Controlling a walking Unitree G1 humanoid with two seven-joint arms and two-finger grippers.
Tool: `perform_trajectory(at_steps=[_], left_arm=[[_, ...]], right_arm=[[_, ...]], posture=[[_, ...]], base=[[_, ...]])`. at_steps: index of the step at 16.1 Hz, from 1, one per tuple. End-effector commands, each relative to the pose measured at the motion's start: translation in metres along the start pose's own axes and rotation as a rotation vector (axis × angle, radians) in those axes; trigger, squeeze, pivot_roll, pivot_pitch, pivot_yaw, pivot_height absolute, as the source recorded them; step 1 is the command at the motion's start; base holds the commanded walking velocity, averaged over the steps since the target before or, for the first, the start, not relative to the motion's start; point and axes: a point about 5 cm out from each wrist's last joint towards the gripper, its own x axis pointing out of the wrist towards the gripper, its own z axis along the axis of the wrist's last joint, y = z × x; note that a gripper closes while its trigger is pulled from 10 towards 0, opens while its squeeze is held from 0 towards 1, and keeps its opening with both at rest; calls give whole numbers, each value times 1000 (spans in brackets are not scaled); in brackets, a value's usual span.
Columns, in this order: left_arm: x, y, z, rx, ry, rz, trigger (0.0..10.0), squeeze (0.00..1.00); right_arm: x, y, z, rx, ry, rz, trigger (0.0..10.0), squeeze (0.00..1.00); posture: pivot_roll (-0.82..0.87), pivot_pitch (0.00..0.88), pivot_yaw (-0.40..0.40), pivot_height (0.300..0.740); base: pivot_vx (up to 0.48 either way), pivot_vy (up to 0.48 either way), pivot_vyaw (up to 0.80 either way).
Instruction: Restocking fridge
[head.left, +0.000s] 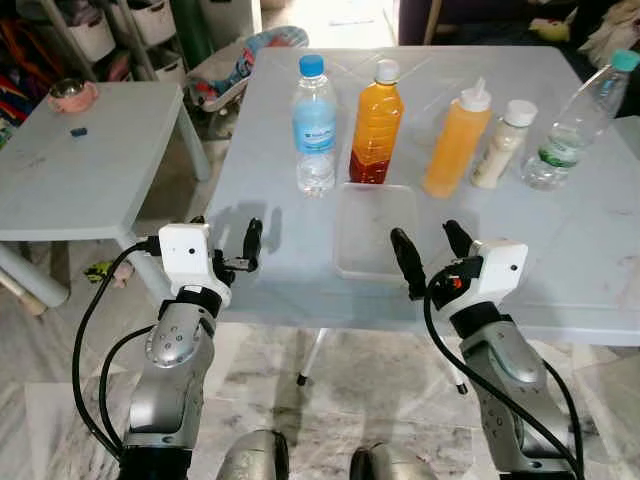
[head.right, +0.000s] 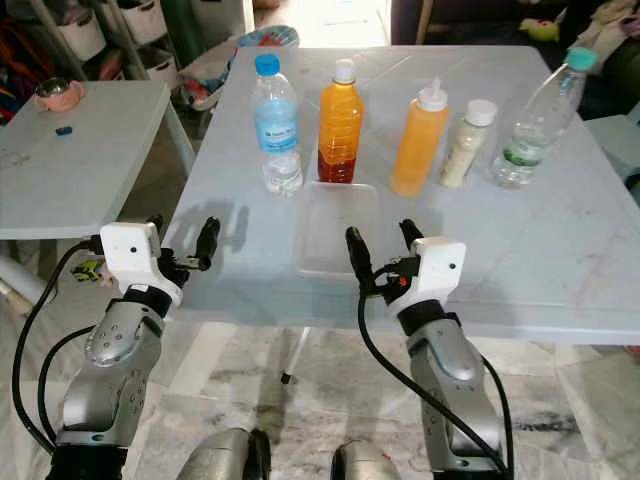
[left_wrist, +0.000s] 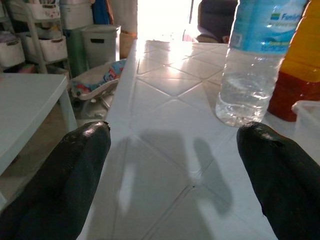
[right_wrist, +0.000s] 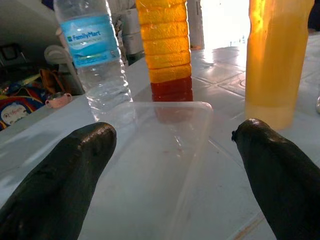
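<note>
Side table (head.left: 100, 170) at 10 o'clock carries a pink cup (head.left: 72, 95). Left gripper (head.left: 222, 250) hovers at the main table (head.left: 560, 260) near edge, fingers apart, holding nothing. Bottle row at 12 o'clock, left to right: water bottle (head.left: 314, 125), amber bottle (head.left: 376, 122), orange squeeze bottle (head.left: 457, 138), small white-capped bottle (head.left: 499, 144), tilted clear bottle (head.left: 580, 118) at 2 o'clock. Clear tray (head.left: 375, 230) sits just before the amber bottle. Right gripper (head.left: 432, 252) is at the tray's near edge, fingers apart, not touching it.
</note>
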Motion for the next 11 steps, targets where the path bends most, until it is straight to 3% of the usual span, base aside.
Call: perform_trajectory(at_steps=[1, 6, 11], left_arm=[[-2, 5, 1, 17, -3, 17, 10000, 0], [-2, 3, 0, 16, 0, 9, 10000, 0], [0, 2, 1, 20, -3, 6, 10000, 0]], right_arm=[[-1, -4, -3, 16, 15, -16, 10000, 0], [-9, 1, -10, 50, 36, -36, 10000, 0], [-3, 3, -17, 131, 55, -46, 10000, 0]], posture=[[-13, 111, 48, 740], [-16, 117, 49, 740], [-9, 118, 50, 740]], base=[[0, 0, 0], [0, 0, 0], [0, 0, 0]])
